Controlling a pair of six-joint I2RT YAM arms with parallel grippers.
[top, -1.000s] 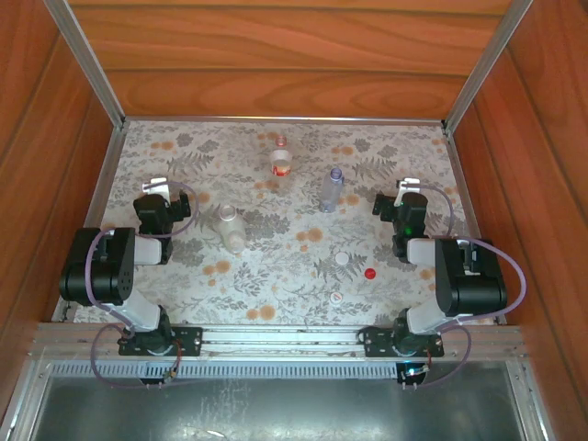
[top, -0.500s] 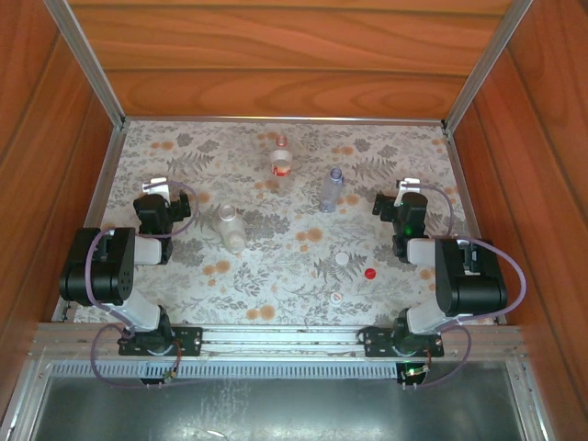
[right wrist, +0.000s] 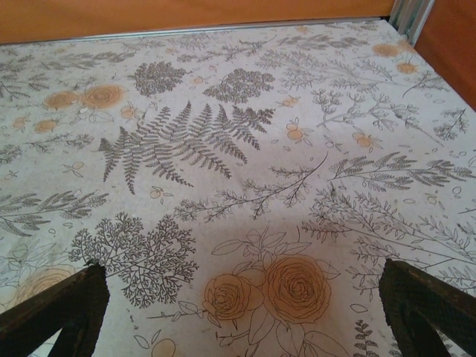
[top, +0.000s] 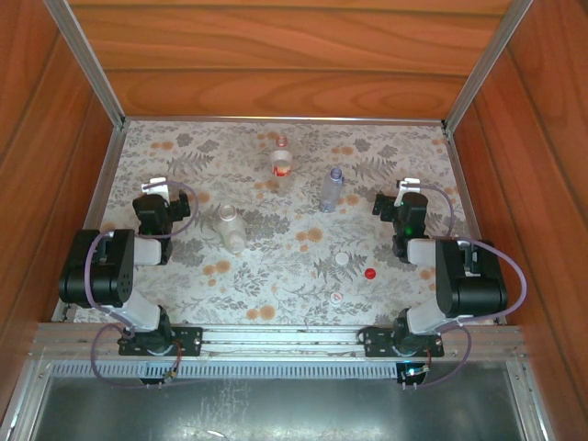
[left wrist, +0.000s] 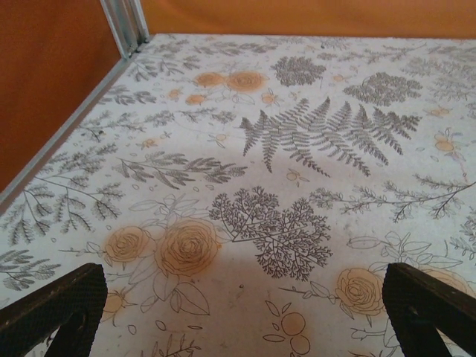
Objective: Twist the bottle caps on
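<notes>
Three bottles stand uncapped on the flowered table: a plain wider one point(top: 228, 227), a red-labelled one point(top: 280, 161) and a slim purple-tinted one point(top: 330, 188). The bottle caps lie near the front right: a white cap point(top: 342, 259), a red cap point(top: 369, 273) and a small pale cap point(top: 336, 298). My left gripper point(top: 158, 195) rests left of the plain bottle, open, with bare tabletop between its dark fingers point(left wrist: 56, 305). My right gripper point(top: 408, 197) sits right of the purple bottle, behind the caps. It is open too, nothing between its fingers point(right wrist: 431, 305).
Wooden walls and an aluminium frame point(top: 110, 92) close the table in on the left, right and back. Both arm bases sit on the rail point(top: 276, 340) at the near edge. The flowered sheet point(top: 276, 266) lies bare between the plain bottle and the caps.
</notes>
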